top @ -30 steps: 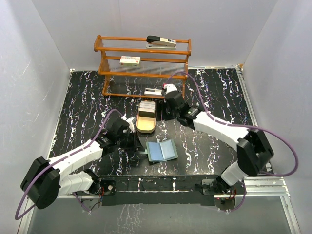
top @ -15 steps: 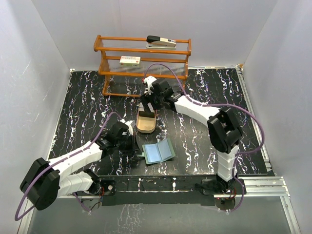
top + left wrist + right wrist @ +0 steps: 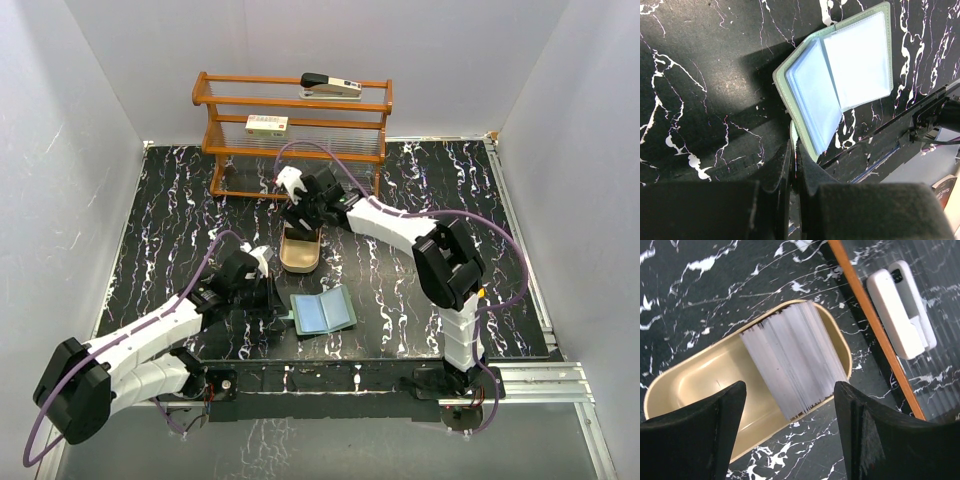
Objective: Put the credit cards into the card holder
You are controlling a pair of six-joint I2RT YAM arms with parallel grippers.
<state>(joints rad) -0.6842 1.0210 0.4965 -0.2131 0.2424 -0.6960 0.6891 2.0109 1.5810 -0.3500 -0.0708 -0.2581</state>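
Note:
The credit cards (image 3: pixel 795 357) stand on edge as a whitish stack in the far end of a tan oval tray (image 3: pixel 695 380). My right gripper (image 3: pixel 789 390) hangs open just above that stack, one finger on either side, touching nothing. From above, the right gripper (image 3: pixel 300 222) covers the far end of the tray (image 3: pixel 298 265). The sage-green card holder (image 3: pixel 323 313) lies open near the front edge, its clear blue-grey pockets up. My left gripper (image 3: pixel 795 150) is shut on the green flap at the edge of the card holder (image 3: pixel 855 65). It appears as the left gripper (image 3: pixel 278 303) beside the holder's left edge.
An orange wooden rack (image 3: pixel 295 130) stands at the back, with a stapler (image 3: pixel 330 85) on top and a white labelled box (image 3: pixel 266 124) on its middle shelf. A white box (image 3: pixel 900 310) lies behind the rack's lower rail (image 3: pixel 870 325), close to my right fingers.
My right arm has swung left from beside the tray to over its far end, and its jaws have widened. My left gripper has kept its hold on the card holder.

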